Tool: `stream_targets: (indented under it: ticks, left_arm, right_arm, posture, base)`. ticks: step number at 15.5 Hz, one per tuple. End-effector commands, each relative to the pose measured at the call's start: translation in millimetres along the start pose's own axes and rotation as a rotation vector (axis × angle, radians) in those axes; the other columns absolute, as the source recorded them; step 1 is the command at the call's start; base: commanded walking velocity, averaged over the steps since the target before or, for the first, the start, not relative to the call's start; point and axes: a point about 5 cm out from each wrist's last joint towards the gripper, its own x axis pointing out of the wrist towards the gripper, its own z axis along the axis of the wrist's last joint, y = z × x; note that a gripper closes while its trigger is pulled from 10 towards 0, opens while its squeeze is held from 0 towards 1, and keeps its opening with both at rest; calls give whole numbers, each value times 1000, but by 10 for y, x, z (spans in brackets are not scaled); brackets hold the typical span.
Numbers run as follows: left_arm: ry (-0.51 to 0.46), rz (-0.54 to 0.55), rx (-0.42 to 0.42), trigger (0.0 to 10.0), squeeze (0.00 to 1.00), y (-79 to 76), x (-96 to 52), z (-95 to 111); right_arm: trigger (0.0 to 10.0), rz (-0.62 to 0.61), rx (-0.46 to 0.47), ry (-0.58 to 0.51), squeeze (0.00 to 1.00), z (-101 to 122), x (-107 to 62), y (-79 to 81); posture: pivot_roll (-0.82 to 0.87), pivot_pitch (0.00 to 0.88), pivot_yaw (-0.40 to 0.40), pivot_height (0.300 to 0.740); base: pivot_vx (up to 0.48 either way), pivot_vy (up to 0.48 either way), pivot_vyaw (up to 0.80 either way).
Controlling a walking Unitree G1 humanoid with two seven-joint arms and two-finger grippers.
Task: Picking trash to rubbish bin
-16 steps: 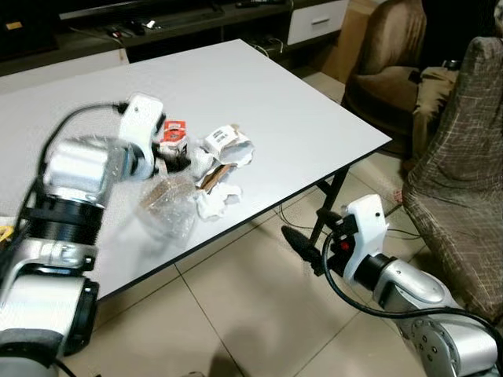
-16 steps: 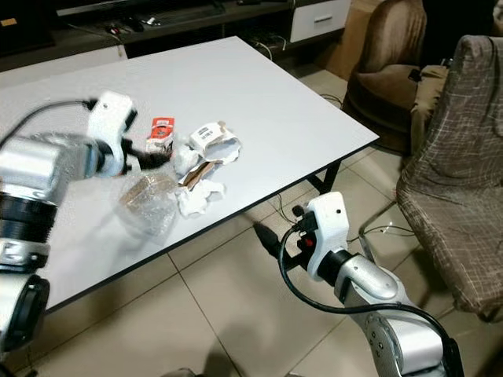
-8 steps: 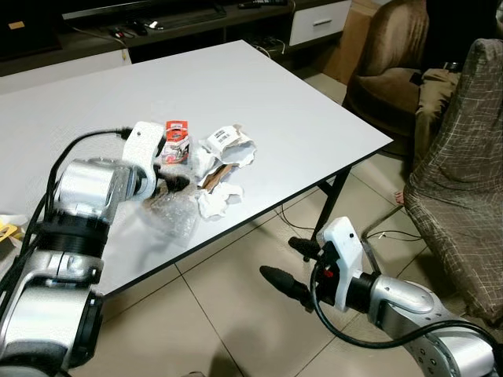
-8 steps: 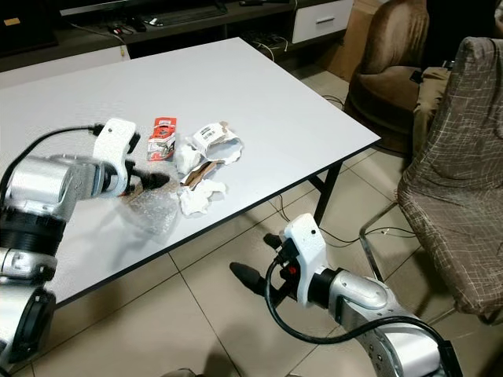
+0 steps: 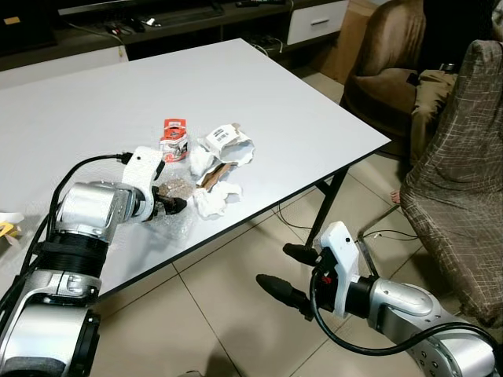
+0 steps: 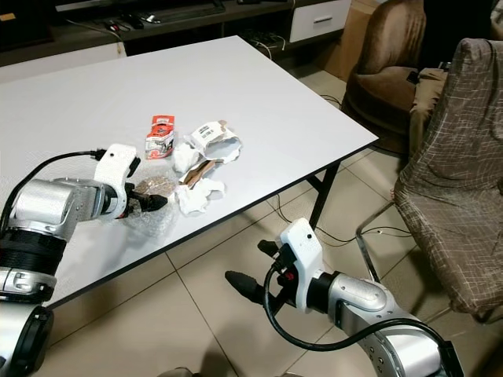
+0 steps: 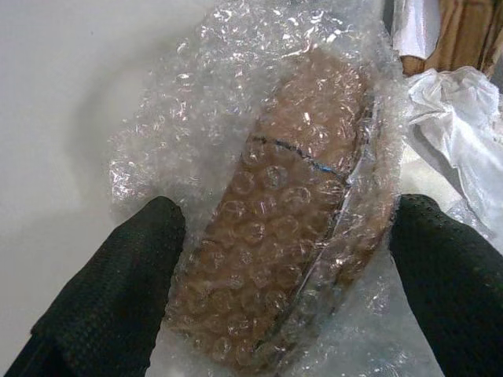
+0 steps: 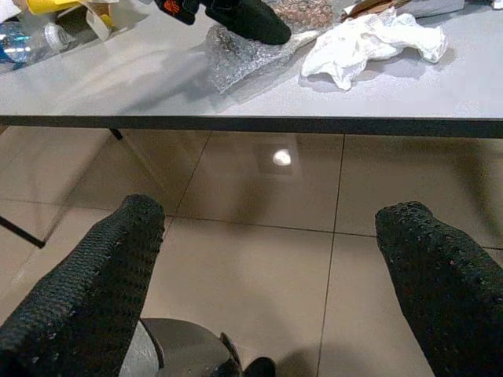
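Straddling the bubble-wrap packet [image 7: 291, 212], the left gripper [image 5: 174, 206] had its two black fingers spread wide apart, one pad [image 7: 118, 283] on each flank of the clear wrap and nothing yet pinched. The packet lay on the white table [image 5: 94, 102] near its front edge, at about three o'clock from the gripper's wrist, so directly ahead of the fingertips. Its brown core seemed to run lengthwise along the line of reach, which would put the short width across the jaws. That looked like a favourable set for closing. Just beyond it, at about two o'clock, sat the crumpled white paper [image 5: 216, 200] and the rest of the trash heap. The right gripper [image 5: 295, 275] hung over the tiled floor below the table edge, fingers also parted, well apart from the packet, so the left arm was plainly the nearer one.
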Motion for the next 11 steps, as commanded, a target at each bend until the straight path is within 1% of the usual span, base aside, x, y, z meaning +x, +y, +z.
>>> stream_targets:
  ticks: [1, 2, 3, 11]
  left_arm:
    - [34, 8, -2, 8314, 0, 5, 17, -79]
    - [37, 13, 10, 235, 0, 8, 16, -92]
    - [37, 13, 29, 0, 0, 5, 18, -102]
    - [27, 29, 83, 0, 0, -6, 1, -116]
  right_arm:
    - [10000, 22, -6, 6, 0, 20, -3, 27]
    - [10000, 23, -6, 7, 0, 17, -1, 30]
    - [10000, 23, -6, 10, 0, 13, -1, 28]
    - [10000, 19, -13, 18, 0, 2, -2, 26]
  posture:
    - [-82, 57, -57, 740]
    - [-82, 57, -57, 740]
    - [-82, 56, -60, 740]
    - [-82, 53, -59, 740]
  base:
    - [0, 0, 0]
    - [0, 0, 0]
    - [0, 0, 0]
    - [0, 0, 0]
